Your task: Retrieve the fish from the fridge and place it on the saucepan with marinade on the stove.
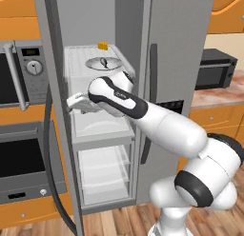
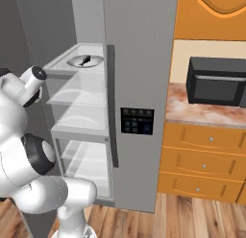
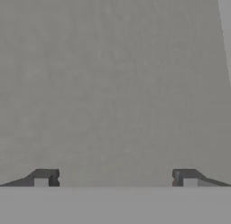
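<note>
Two spread fingers [image 3: 45, 178] before one open fridge [image 1: 181, 54]; one plate [image 1: 103, 63] on its top shelf

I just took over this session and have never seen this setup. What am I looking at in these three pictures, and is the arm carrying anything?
It is a white robot arm on a driving base, facing an open fridge. Two pictures come from cameras on the base, behind the arm to its left and right. The third looks along the tool from the hand itself.

The left fridge door is swung open and the arm reaches in at the level of the upper shelves. On the top shelf sits a round plate with something dark on it, too small to identify, and a small yellow block behind it. The lower shelves look bare.

In the hand view, the tool is open with nothing between its tips, facing a plain grey surface. So nothing is held.
</note>
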